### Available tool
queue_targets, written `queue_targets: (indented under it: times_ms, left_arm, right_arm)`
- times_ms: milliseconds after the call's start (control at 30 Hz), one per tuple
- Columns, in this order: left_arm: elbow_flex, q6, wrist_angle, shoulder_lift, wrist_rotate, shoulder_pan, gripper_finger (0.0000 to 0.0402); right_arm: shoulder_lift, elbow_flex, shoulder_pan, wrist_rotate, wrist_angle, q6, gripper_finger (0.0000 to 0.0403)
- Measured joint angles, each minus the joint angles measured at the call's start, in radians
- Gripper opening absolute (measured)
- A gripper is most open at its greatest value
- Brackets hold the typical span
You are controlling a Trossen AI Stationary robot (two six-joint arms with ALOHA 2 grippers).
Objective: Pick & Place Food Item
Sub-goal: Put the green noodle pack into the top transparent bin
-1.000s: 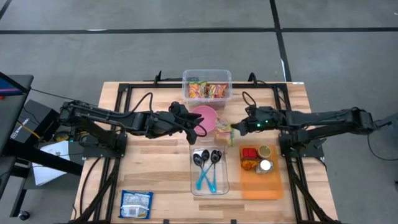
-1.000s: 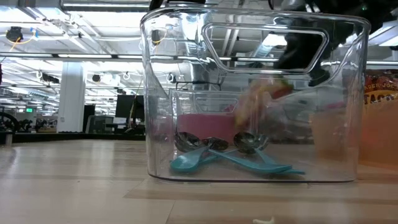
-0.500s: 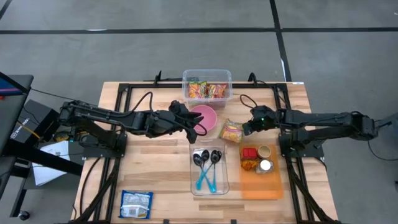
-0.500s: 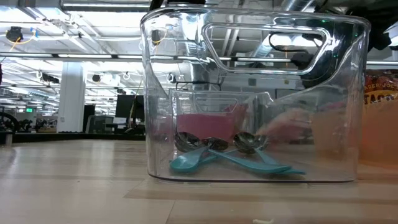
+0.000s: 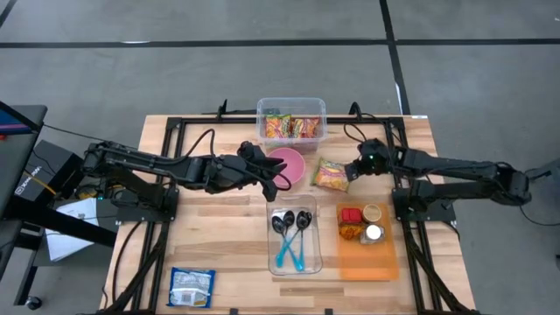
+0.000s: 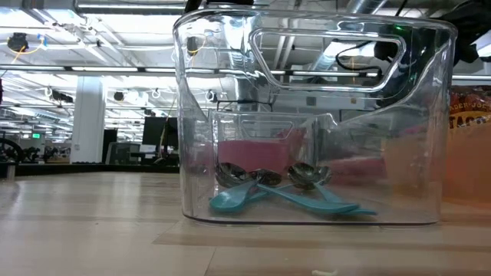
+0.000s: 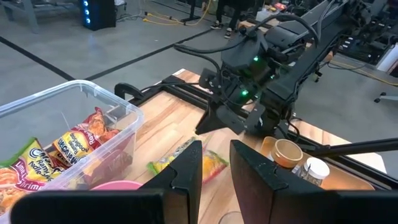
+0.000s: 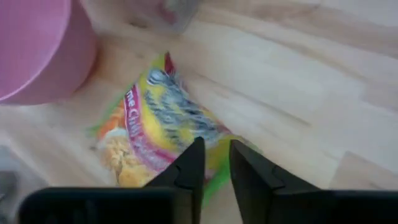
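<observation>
Up top: noodle packet [image 5: 331, 175] flat on the wood between pink bowl [image 5: 288, 163] and right gripper [image 5: 353, 170], so dropped off already, not in the clear bin [image 5: 291, 120] with the other packets; left gripper [image 5: 278, 179] parked at the bowl. Low down: mostly the spoon caddy [image 6: 311, 123], nothing useful. Wrist cams: both fingers a slit apart, holding nothing, packet lying loose just past the right ones.

2 dark arms [image 5: 166, 166] of black jointed links. Black cables loop along them. Small green lights [image 7: 249, 78] glow on 1 wrist.
</observation>
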Motion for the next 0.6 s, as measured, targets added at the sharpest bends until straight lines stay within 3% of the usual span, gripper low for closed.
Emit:
queue_targets:
  times_ms: [167, 300, 600]
  left_arm:
    - [0.0, -0.001, 0.0, 0.0, 0.002, -0.005, 0.0076]
    - [0.0, -0.001, -0.001, 0.0, 0.002, -0.008, 0.0076]
    - [0.0, 0.005, -0.004, 0.0, 0.001, -0.008, 0.0076]
  right_arm:
    - [-0.023, 0.0, -0.035, -0.016, 0.023, -0.054, 0.0119]
    - [-0.073, 0.003, -0.031, -0.164, 0.091, -0.108, 0.014]
    - [0.009, 0.104, 0.015, -0.177, -0.022, 0.039, 0.0116]
